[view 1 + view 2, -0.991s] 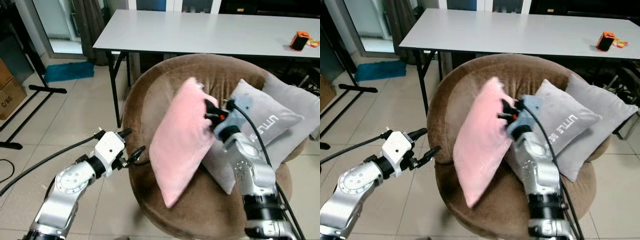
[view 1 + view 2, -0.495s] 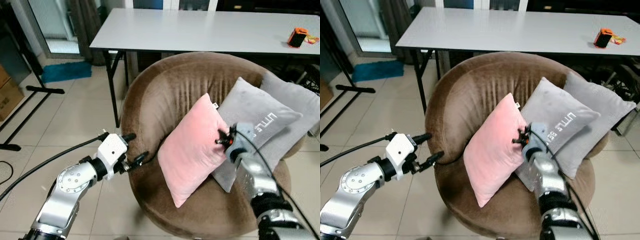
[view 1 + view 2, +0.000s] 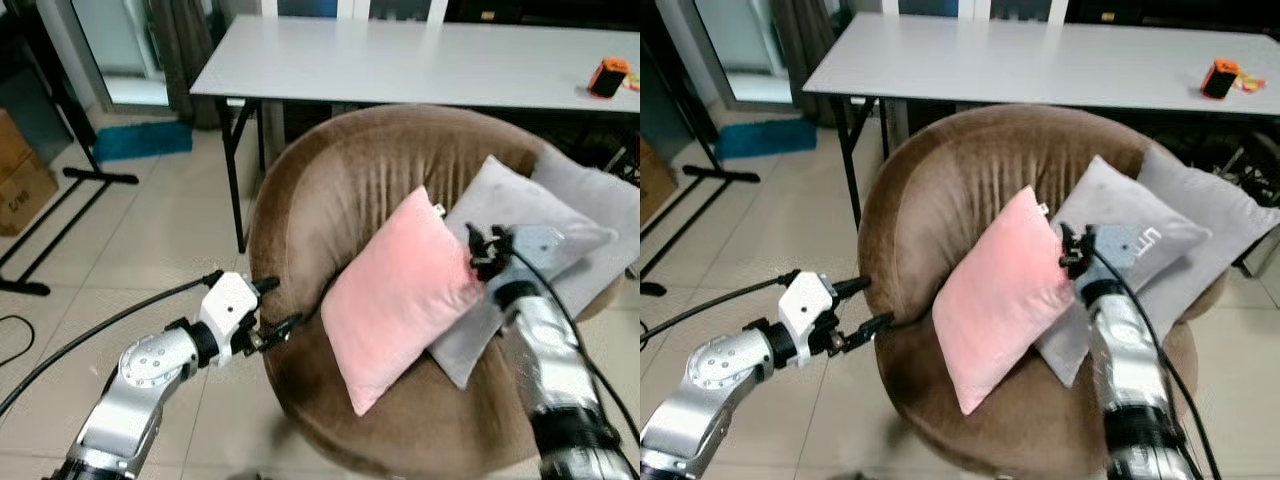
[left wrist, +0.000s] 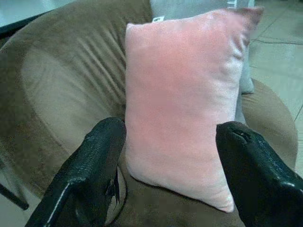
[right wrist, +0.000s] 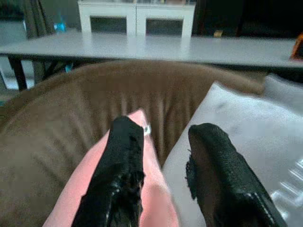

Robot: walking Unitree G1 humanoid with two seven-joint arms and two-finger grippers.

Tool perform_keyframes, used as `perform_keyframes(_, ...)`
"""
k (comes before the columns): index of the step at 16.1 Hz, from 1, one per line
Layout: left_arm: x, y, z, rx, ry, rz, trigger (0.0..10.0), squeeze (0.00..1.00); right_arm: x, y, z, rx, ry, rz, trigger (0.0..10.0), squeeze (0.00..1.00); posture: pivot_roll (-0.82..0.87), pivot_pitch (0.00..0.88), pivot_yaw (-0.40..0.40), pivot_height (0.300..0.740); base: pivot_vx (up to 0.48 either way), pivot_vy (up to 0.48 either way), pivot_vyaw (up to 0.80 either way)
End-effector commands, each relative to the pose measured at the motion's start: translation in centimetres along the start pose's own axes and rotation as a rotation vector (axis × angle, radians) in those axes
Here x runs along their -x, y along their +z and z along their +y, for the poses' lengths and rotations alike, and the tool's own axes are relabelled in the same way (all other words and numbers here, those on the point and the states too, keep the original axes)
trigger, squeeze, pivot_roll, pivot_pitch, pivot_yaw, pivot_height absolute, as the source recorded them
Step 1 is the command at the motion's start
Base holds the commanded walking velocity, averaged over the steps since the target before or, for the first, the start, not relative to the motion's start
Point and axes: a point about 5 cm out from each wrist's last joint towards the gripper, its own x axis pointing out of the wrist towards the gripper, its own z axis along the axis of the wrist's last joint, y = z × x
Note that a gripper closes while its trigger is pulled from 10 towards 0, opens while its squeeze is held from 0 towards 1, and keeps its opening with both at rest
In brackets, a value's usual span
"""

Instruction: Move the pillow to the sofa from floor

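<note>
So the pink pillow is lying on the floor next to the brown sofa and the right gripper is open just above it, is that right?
Not quite. The pink pillow is not on the floor: it sits on the brown sofa, propped against the grey pillow, as the left eye view shows. The rest holds: the right gripper is open at the pillow's upper edge, fingers apart.

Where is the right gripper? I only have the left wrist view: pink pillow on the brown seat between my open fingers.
Observer: The right gripper is open at the pink pillow's upper right edge, not clamping it.
Operator: What's behind the pillow?
Observer: Two grey cushions, leaning against the round brown sofa's right side.
Operator: And my left gripper?
Observer: The left gripper sits outside the sofa's left rim, apart from the pillow.
</note>
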Motion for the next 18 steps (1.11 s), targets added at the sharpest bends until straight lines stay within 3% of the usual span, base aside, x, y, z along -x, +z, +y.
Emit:
perform_keyframes(1, 0.3, 0.2, 0.4, 0.016, 0.016, -0.015, 10.0, 0.0, 1.1, 1.0, 1.1, -0.005, 0.035, -0.008, 10.0, 1.0, 0.0, 0.0, 0.013, 0.74, 0.0, 0.0, 0.0)
perform_keyframes(4, 0.6, 0.8, 1.3, 0.03, 0.188, -0.077, 10.0, 0.0, 4.6, 1.1, 5.0, -0.066, 0.113, 0.031, 10.0, 1.0, -0.02, 0.0, 0.023, 0.74, 0.0, 0.0, 0.0)
perform_keyframes(5, 0.6, 1.0, 1.2, 0.024, 0.221, -0.095, 10.0, 0.0, 5.1, 0.6, 5.8, -0.093, 0.099, 0.053, 10.0, 0.0, -0.03, 0.0, 0.024, 0.74, 0.0, 0.0, 0.0)
perform_keyframes(7, 0.5, 1.2, 0.7, 0.026, 0.251, -0.112, 10.0, 0.0, 5.7, 0.3, 6.7, -0.102, 0.072, 0.101, 10.0, 0.0, -0.03, 0.0, 0.022, 0.74, 0.0, -0.195, 0.0)
perform_keyframes(14, 0.1, 1.3, 0.5, 0.032, 0.272, -0.121, 10.0, 0.0, 6.1, 0.9, 6.0, -0.118, 0.02, 0.124, 10.0, 0.0, -0.04, 0.0, 0.021, 0.74, 0.0, -0.48, 0.0)
perform_keyframes(18, 0.1, 1.4, 0.7, 0.021, 0.305, -0.121, 10.0, 0.0, 5.7, 1.0, 6.1, -0.157, 0.013, 0.135, 10.0, 0.0, -0.03, 0.0, 0.015, 0.74, 0.0, -0.48, -0.8)
